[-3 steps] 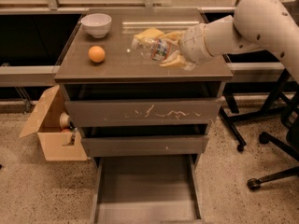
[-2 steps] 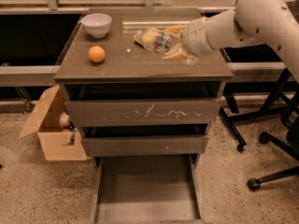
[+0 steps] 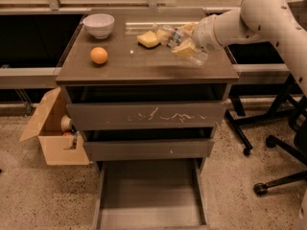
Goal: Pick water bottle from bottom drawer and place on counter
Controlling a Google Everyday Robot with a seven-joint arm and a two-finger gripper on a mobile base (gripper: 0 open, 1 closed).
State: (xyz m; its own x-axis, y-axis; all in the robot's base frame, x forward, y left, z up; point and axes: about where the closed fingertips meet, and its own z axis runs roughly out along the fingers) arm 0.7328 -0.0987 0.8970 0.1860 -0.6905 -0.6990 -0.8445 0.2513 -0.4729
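The water bottle (image 3: 169,34) is a clear crinkled bottle with a colourful label, lying on its side in my gripper (image 3: 185,38). The gripper's yellowish fingers (image 3: 184,48) are shut on it, low over the back right part of the counter (image 3: 134,63). I cannot tell whether the bottle touches the top. The white arm comes in from the upper right. The bottom drawer (image 3: 148,190) is pulled out at floor level, and its grey floor is bare.
On the counter are a white bowl (image 3: 99,24) at the back left, an orange (image 3: 99,55) and a yellow sponge (image 3: 147,39) just left of the bottle. An open cardboard box (image 3: 53,135) stands left of the cabinet. Chair bases (image 3: 268,176) are on the right.
The gripper has carried the bottle a little further back and to the right over the counter. The sponge, orange and bowl have not moved.
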